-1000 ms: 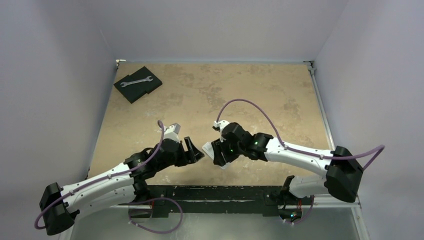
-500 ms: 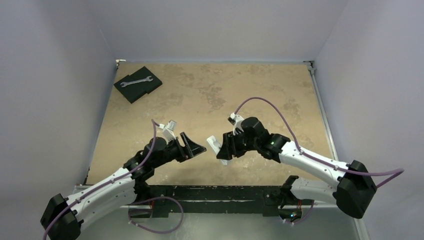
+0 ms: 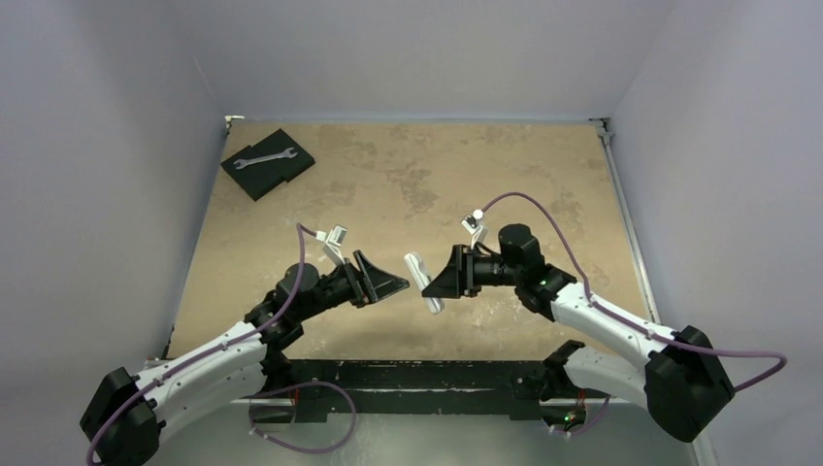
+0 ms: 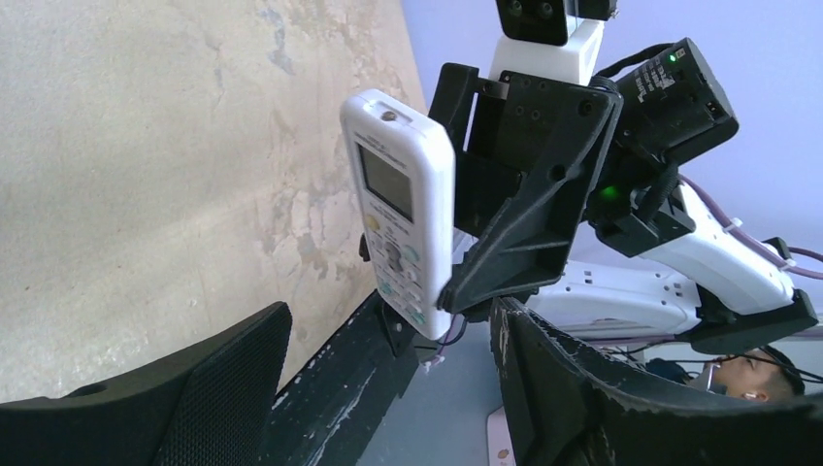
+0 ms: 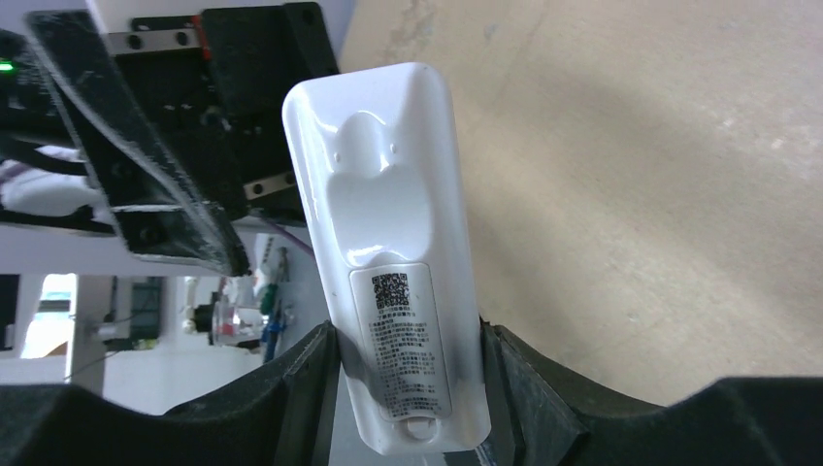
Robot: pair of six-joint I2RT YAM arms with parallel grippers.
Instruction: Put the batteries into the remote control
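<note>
- We count one remote control (image 3: 423, 282), held above the table (image 3: 437, 175) near its front edge. The right gripper (image 3: 435, 283) has its jaws clamped on the label end.
- The left gripper (image 3: 393, 284) faces the button side from just beside it, jaws wide and holding nothing.
- The back label (image 5: 403, 335) carries a QR code (image 5: 391, 288); we cannot read the print.
- One wrench (image 3: 265, 157) lies on one black pad (image 3: 257, 183) in the far-left corner, well apart.

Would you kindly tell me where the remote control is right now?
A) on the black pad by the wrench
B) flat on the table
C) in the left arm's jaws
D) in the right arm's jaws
D: the right wrist view shows the remote control pinched at its label end by the right gripper, between its jaws.
</note>
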